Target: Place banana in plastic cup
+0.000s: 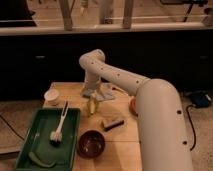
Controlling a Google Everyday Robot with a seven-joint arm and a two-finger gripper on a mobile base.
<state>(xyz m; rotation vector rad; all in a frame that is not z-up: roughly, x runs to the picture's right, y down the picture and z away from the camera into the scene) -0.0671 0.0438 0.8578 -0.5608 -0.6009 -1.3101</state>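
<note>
The small yellow banana [91, 106] is on the wooden table [120, 150], just right of the green tray's far corner. My gripper [92, 99] points down directly over the banana, at its upper end; whether it holds the banana does not show. The white plastic cup [51, 96] stands upright at the table's far left corner, left of the gripper and a short way from the banana.
A green tray [30, 145] at the front left holds a white brush [59, 127] and a green curved pod [42, 161]. A dark red bowl [91, 144], a brown block [113, 123], an orange thing [133, 105] and a grey-blue cloth [104, 93] lie around. My arm [160, 125] covers the right side.
</note>
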